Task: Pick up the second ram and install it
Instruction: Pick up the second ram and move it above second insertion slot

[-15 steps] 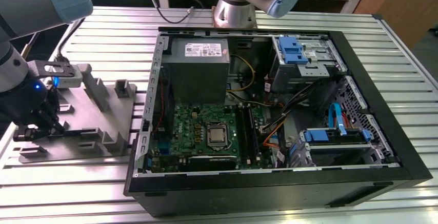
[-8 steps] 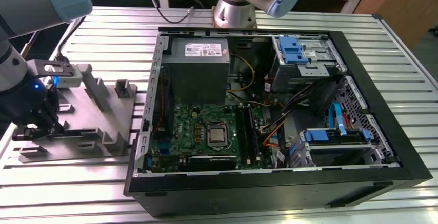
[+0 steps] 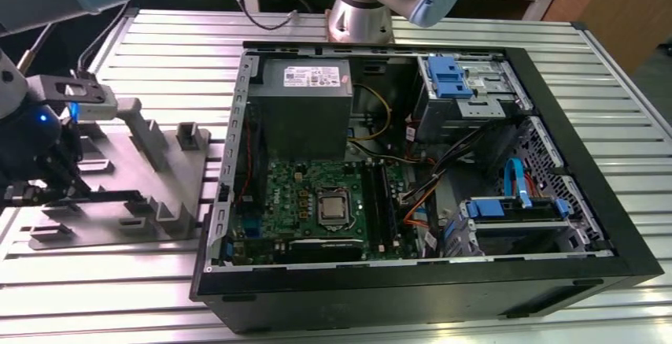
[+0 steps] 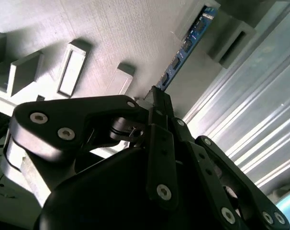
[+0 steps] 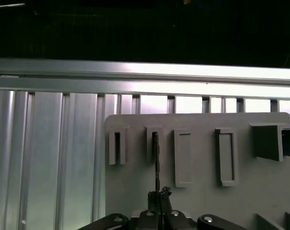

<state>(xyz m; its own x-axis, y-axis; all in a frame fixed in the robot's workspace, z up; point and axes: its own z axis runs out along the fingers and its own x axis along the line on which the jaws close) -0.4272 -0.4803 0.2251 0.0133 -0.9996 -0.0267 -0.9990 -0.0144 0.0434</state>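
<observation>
Your gripper [image 4: 154, 99] has its two black link-bar fingers pinched together on the near end of the second ram [image 4: 185, 48], so the hand is almost fully closed with the stick's thin edge between the tips. The ram is not lifted clear. It runs straight out from the fingertips along the hand's own axis, and its far end sits in a slotted block [image 4: 231, 31] on the grey fixture plate [image 3: 157, 167]. In the first wrist view you see the stick edge-on, as a thin dark line reaching into one of the plate's narrow rectangular pockets. In the exterior view that plate lies at 9 o'clock of the open computer case [image 3: 420, 289], on the ribbed aluminium table [image 3: 179, 37]. The green motherboard [image 3: 299, 194] lies at about 3 o'clock from the plate, beyond the case wall. The stick is a flat, stiff blue board carrying small black chips. The plate is matte grey with raised, square-edged holders. The fingers are smooth black bars joined by bright round pins.
</observation>
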